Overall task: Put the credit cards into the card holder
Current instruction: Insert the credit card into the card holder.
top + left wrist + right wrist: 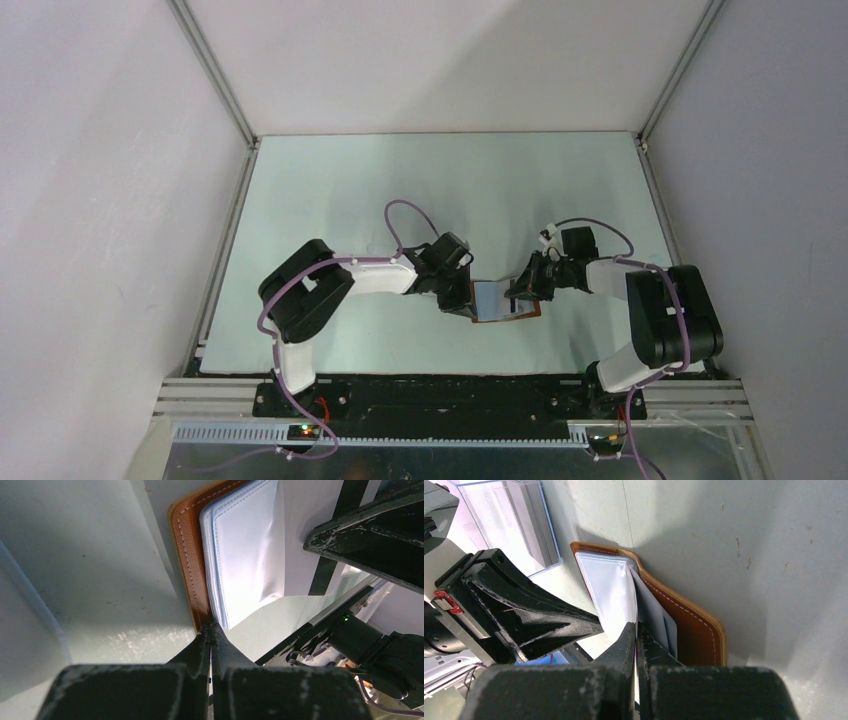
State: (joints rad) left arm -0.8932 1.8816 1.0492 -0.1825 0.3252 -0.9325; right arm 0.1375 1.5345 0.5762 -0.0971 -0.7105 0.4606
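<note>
The left gripper [212,630] is clenched, and its tips are pressed against a corner of the card holder [492,300], at the seam where tan leather meets the pale pockets. The right gripper [636,629] is likewise closed, with its tips wedged between two pale leaves from the opposite side. Whether any leaf is pinched cannot be told. The card holder is found spread open near the middle of the table [400,180], between the two arms. A credit card [300,540], pale with a dark stripe, is seen just beside the pockets, partly hidden by the right gripper
</note>
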